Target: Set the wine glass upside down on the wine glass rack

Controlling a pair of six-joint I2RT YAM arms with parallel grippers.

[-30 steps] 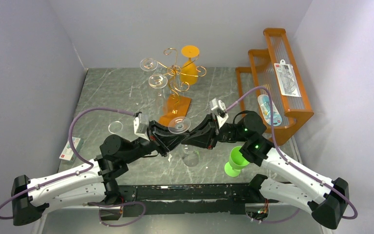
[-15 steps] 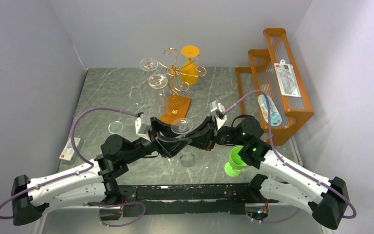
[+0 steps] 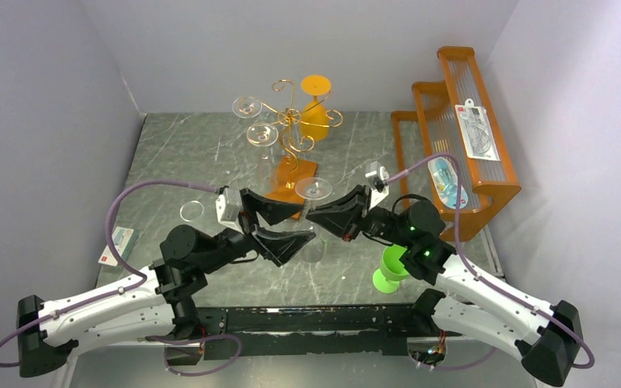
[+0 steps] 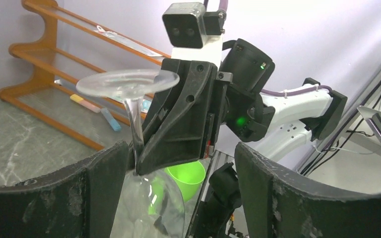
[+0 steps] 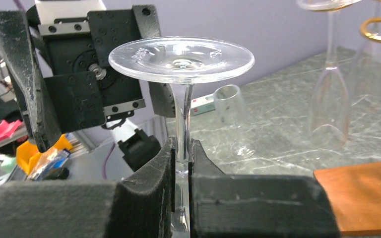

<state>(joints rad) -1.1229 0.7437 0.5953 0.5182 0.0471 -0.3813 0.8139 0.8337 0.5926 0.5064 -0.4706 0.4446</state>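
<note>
The right gripper point(image 5: 181, 166) clamps the stem of the wine glass point(image 5: 181, 57), which is held upside down (foot up, bowl down) above the grey marbled table point(image 3: 186, 153). The left gripper point(image 3: 294, 224) stands with its jaws wide apart at the height of the stem. Just beyond, the wine glass rack point(image 3: 289, 133) holds 2 clear glasses point(image 3: 247, 106) and 1 orange glass point(image 3: 315, 113).

Four clear glasses point(image 3: 314, 189), one orange glass point(image 3: 315, 113), one green cup point(image 3: 392, 263), one rack point(image 3: 295, 174)
</note>
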